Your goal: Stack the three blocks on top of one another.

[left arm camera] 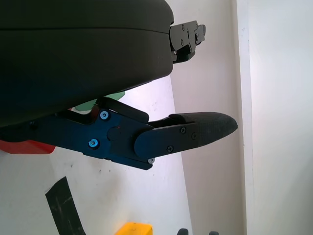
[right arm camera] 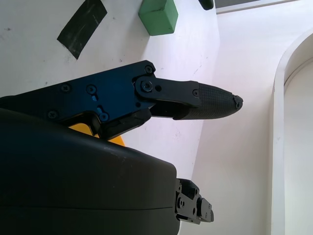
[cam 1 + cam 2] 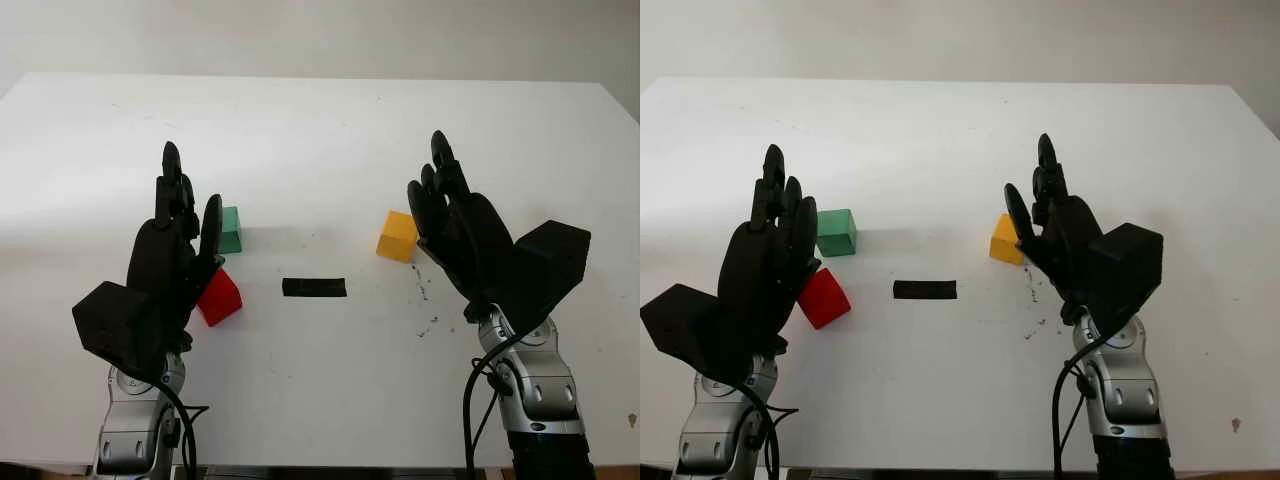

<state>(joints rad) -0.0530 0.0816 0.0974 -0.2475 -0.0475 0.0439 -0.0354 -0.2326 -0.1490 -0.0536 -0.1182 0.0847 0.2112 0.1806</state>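
Nothing is stacked yet: all three blocks are sitting apart on the white surface (image 3: 330, 400). The left robot hand (image 3: 175, 245) is hovering open and holding nothing, with the red block (image 3: 219, 297) lying just beside its palm, toward the middle of the surface, and the green block (image 3: 230, 229) sitting a little farther out, near its fingertips. The right robot hand (image 3: 455, 225) is likewise hanging open and empty, with the yellow block (image 3: 397, 236) just beside it on its inner side. A strip of black tape (image 3: 314, 287) is lying between the two hands, long axis running left to right, probably marking the stacking spot.

The coming move is turning on nearness: the left robot hand is closer to the red and green blocks, the right one to the yellow. The blocks are near-cubes, so no long axis matters, though the red and yellow ones are sitting turned at a slant. No containers are present.
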